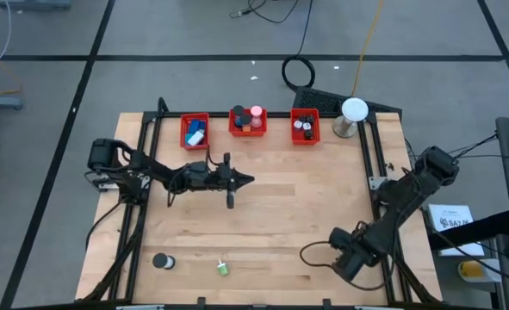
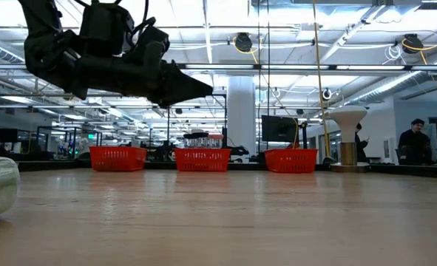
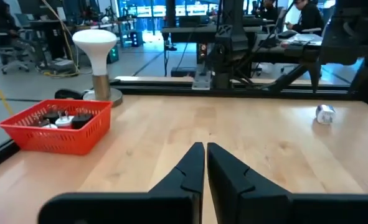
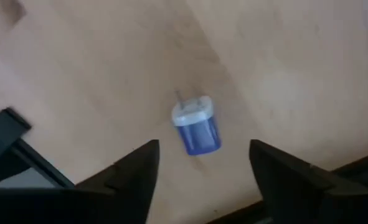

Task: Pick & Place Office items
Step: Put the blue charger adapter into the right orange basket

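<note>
Right wrist view: you see a small blue block with a white pronged cap [image 4: 197, 127] lying on the wooden desk [image 4: 283, 68], touching neither finger.
Right tool [image 4: 202, 171]: fingers spread apart, empty, hovering over the block near the desk's front right corner.
Key relation: block sits just ahead of the gap between the fingers, its long axis running roughly along that gap.
Left tool [image 1: 247, 179]: fingers together, empty, mid-desk below the red plastic bins [image 1: 195, 131], well apart from the block.
Nearer arm: yours to judge as the right.

Blue-and-white plug [image 4: 197, 126] flat on wood
</note>
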Tool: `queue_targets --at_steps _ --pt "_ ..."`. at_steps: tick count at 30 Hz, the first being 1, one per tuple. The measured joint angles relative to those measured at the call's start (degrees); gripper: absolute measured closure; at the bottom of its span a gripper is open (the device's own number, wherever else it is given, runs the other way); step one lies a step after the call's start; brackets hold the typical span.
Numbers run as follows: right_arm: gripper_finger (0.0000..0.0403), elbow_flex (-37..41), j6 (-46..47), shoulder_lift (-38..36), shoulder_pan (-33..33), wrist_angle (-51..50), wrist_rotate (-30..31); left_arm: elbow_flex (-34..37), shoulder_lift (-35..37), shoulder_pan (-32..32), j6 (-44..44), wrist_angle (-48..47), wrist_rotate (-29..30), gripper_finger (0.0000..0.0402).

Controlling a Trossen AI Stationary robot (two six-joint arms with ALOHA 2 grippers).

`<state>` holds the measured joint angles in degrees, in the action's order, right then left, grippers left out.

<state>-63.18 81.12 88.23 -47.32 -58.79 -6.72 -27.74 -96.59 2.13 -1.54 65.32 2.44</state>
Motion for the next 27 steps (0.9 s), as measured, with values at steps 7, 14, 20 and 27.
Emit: queue_targets --at_steps 7,14,20,27 --pt "0.0125 0.1 0.0 1.0 -1.6 1.6 3.6 0.1 0.1 -0.3 -0.2 1.6 0.0 0.0397" --pt "0.0144 0.1 -6.3 6.5 -1.6 2.3 2.6 0.1 0.1 -0.3 0.0 1.6 0.0 0.0382" --pt "0.0164 0.1 -8.6 9.4 -1.6 2.8 -0.9 0.1 0.1 -0.3 -0.1 1.6 0.0 0.0398" --pt "0.0208 0.1 -10.7 11.4 -1.6 5.0 -0.5 0.1 0.1 -0.3 0.1 1.6 0.0 0.0385"
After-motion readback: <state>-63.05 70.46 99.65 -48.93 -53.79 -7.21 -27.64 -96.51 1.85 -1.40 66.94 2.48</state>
